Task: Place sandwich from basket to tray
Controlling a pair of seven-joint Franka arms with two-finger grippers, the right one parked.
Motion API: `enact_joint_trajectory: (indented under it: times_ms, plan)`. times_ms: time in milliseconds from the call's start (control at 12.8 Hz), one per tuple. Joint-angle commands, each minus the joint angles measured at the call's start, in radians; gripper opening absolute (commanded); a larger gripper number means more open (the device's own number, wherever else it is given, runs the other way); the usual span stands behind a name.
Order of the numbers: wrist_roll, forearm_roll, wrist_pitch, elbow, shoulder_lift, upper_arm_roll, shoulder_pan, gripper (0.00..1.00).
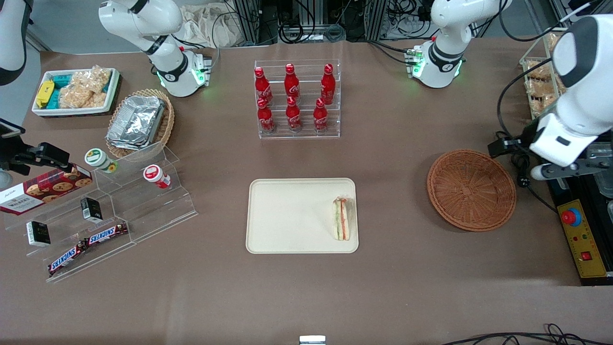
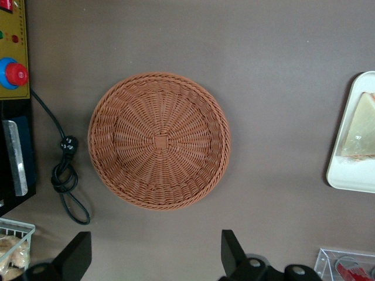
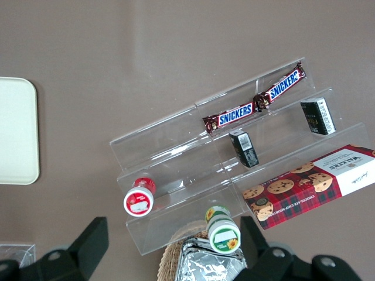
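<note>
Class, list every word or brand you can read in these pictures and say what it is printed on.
"SNICKERS": two bars on the acrylic steps.
"WALKERS": red cookie box.
Script on the red bottles: too small to read.
Small black boxes: unreadable.
Sandwich, tray, basket, open gripper: no text.
</note>
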Motion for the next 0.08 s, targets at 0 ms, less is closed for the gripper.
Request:
enact_joint_trajectory:
  times_ms: [0]
  plan:
    - [0.021, 0.016, -0.126, 0.190, 0.134, -0.016, -0.001, 0.99]
